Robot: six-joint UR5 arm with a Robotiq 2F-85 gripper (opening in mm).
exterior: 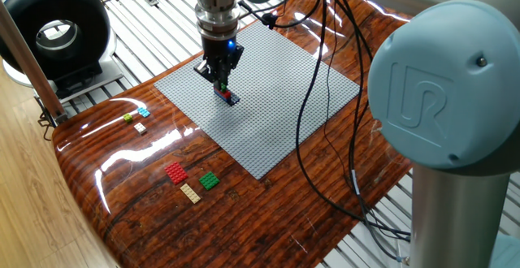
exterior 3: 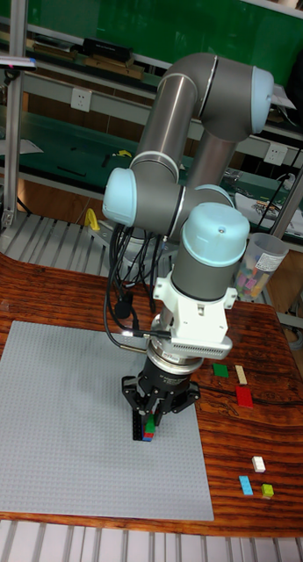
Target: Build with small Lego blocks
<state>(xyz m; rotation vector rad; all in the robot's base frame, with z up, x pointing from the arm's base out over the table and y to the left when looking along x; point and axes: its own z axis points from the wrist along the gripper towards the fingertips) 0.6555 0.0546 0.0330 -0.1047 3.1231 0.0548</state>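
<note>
Your hand (exterior: 221,84) is down on the grey baseplate (exterior: 276,114), fingers pinched narrow around a little stack of bricks (exterior: 227,97). From the tall view that stack (exterior 3: 147,430) shows red, green and blue, sitting on the plate's studs. Can't tell if the fingers are actually squeezing it or just sitting right beside it.

The rest of your small Lego blocks are off the plate on the wooden worktop (exterior: 122,195): a red one (exterior: 176,172), a tan one (exterior: 190,192) and a green one (exterior: 210,181) bunched together. Further off are a light blue one (exterior: 144,112), a yellow-green one (exterior: 128,118) and a white one (exterior: 140,127).
</note>
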